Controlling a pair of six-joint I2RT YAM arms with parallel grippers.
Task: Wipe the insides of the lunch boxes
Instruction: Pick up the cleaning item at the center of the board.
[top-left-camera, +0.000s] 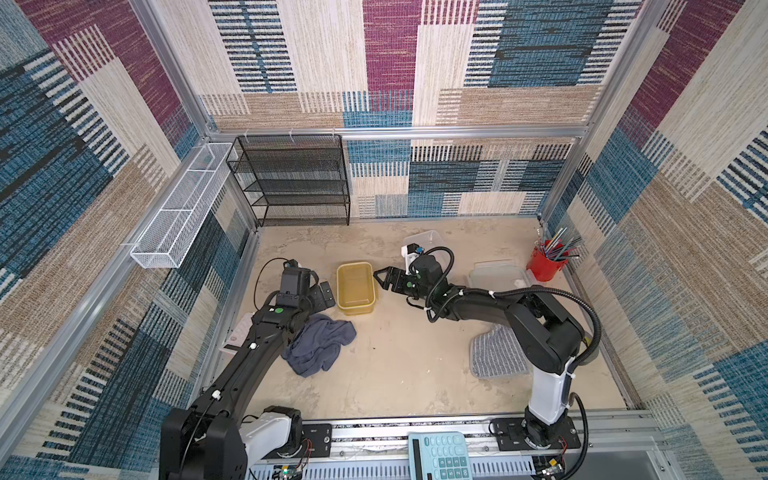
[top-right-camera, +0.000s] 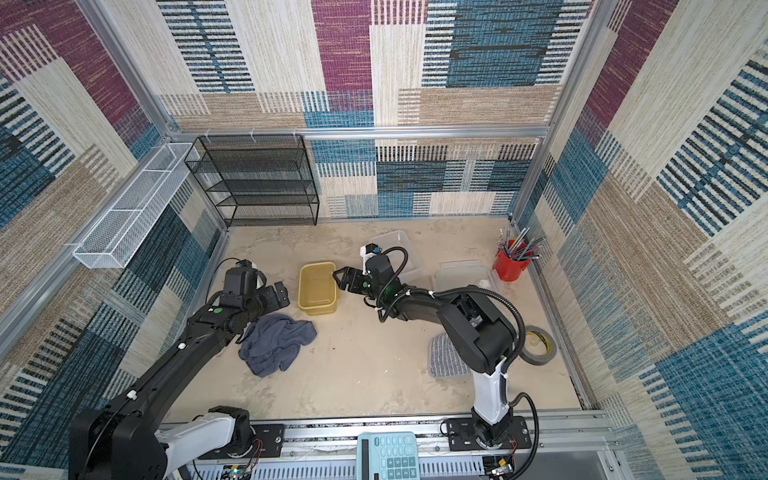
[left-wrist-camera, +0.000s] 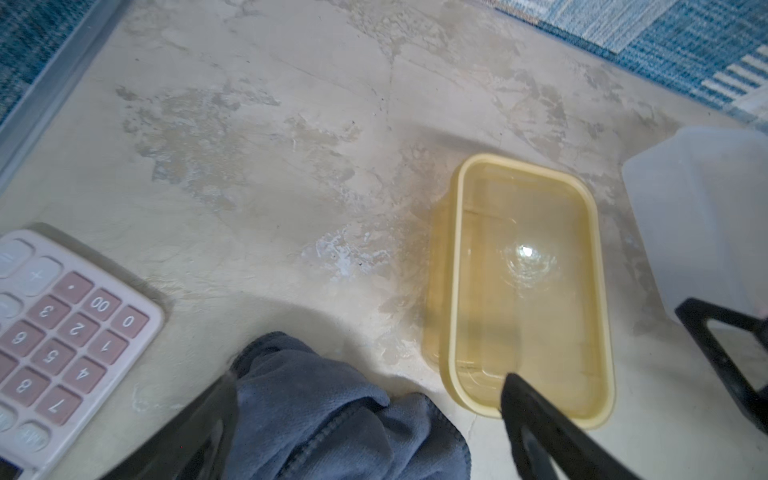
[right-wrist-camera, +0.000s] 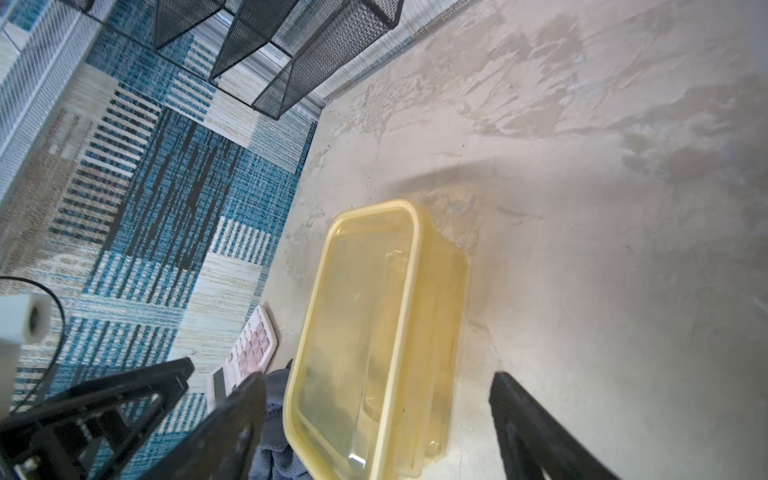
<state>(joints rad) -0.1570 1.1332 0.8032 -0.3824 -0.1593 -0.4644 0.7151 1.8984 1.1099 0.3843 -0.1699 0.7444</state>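
Amber lunch box (top-left-camera: 355, 289) is set upright and lidless; no label is seen on it. Clear lunch box (top-left-camera: 430, 240) is placed beyond it, partly hidden by the right arm. Right gripper (top-left-camera: 379, 279) is held at the amber box's right rim, fingers spread, nothing grasped. Left gripper (top-left-camera: 326, 296) is just left of it, fingers released. Grey cloth (top-left-camera: 318, 345) is lying near its front-left corner. Only writing legible: pink calculator (left-wrist-camera: 62, 332) keys 0, 00, 1–8.

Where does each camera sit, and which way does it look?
Top views: high in front, looking down at table; left arm, right arm show.
Left wrist: on left arm, facing yellow lunch box, grey cloth; open left end effector shows.
Right wrist: on right arm, facing that box; open right end effector shows.
Shared: both wrists see box, pink calculator.
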